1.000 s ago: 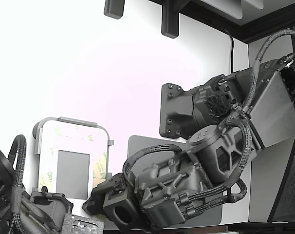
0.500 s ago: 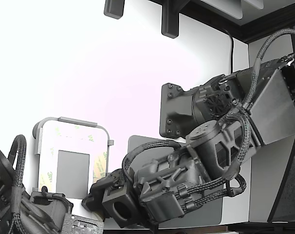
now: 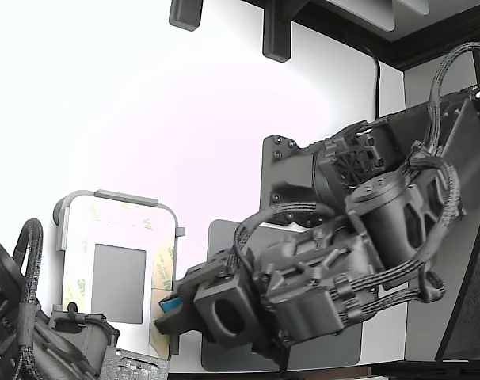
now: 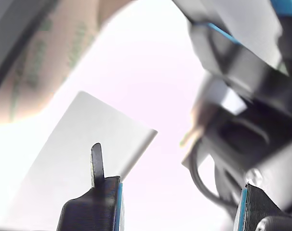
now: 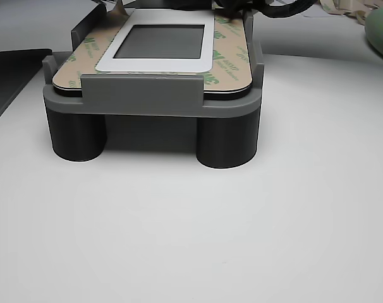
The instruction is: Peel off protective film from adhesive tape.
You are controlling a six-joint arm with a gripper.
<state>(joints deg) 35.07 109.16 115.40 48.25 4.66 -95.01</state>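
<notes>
One gripper (image 3: 170, 310) was in play, riding the big grey arm that reached in from the exterior view's right, its blue-tipped fingers (image 3: 170, 303) sitting at the near right corner of the grey fixture (image 5: 150, 95). Protective film (image 3: 161, 273) lay immediately to the exterior view's left of the tips, along the right-hand side of the frame, its long axis running near to far; a tan strip of it lay within the plate's near edge just beside the blue tip. Contact between tip and film could not be confirmed from that view. In the wrist view the two fingers stood well apart with only bright background between them, so the pincer read as wide and holding nothing; a blurred tan band with green print (image 4: 35, 67) crossed the far corner. From the other view the film looked thin, yellowish-tan, printed with small green logos, lying flat over the adhesive tape (image 5: 81, 53) strips framing the dark grey square (image 5: 161, 41) on the white plate (image 5: 207, 47). Judgement: the next pinch depends on the fingers straddling that strip.
</notes>
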